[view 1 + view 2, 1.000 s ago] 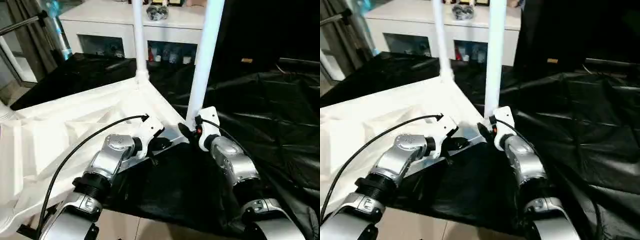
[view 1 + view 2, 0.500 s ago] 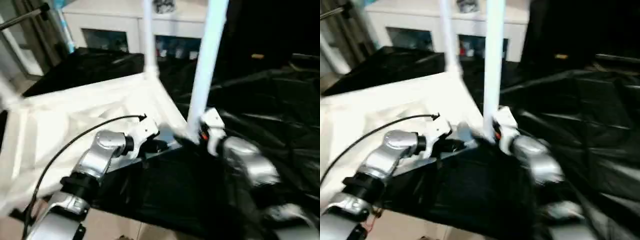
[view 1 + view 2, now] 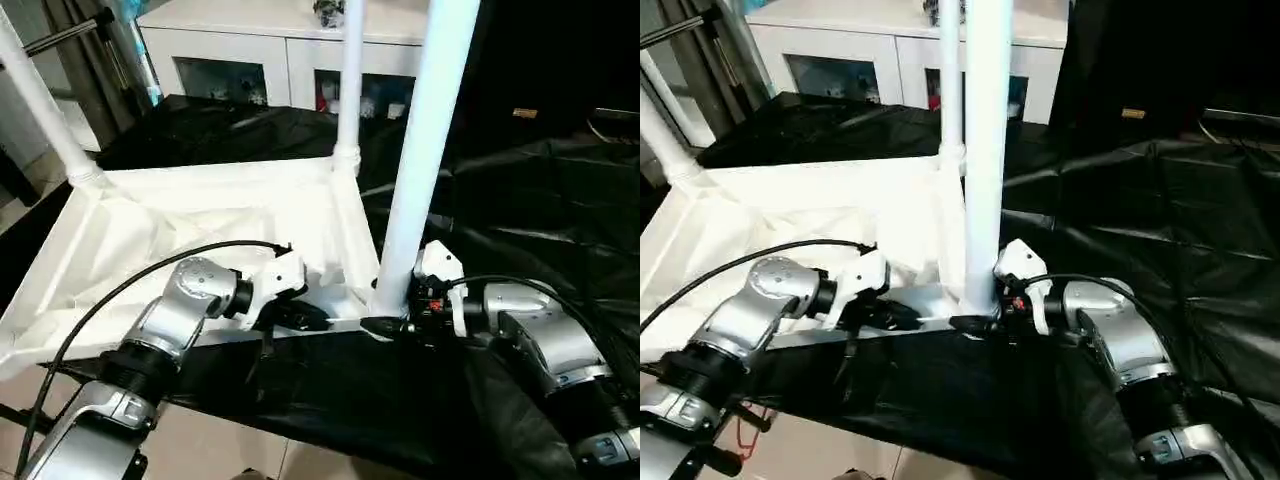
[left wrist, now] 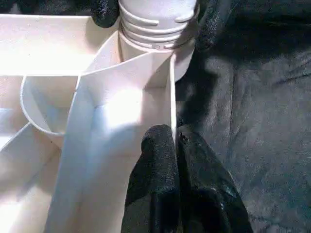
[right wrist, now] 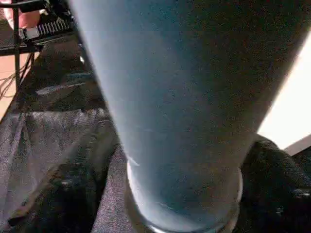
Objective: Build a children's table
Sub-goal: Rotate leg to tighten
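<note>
Tabletop point(image 3: 200, 215) lies upside down on black sheet point(image 3: 540, 200), 3 legs upright. L wrist view: left gripper point(image 4: 176, 141) pinched shut on rim. R wrist view: right gripper's fingers point(image 5: 68, 194) straddle near leg point(image 5: 180, 97).

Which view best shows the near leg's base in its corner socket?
The left wrist view: the near leg shows its ringed base seated in the tabletop corner. The head views show it from above; the right wrist view shows its shaft close up.
</note>
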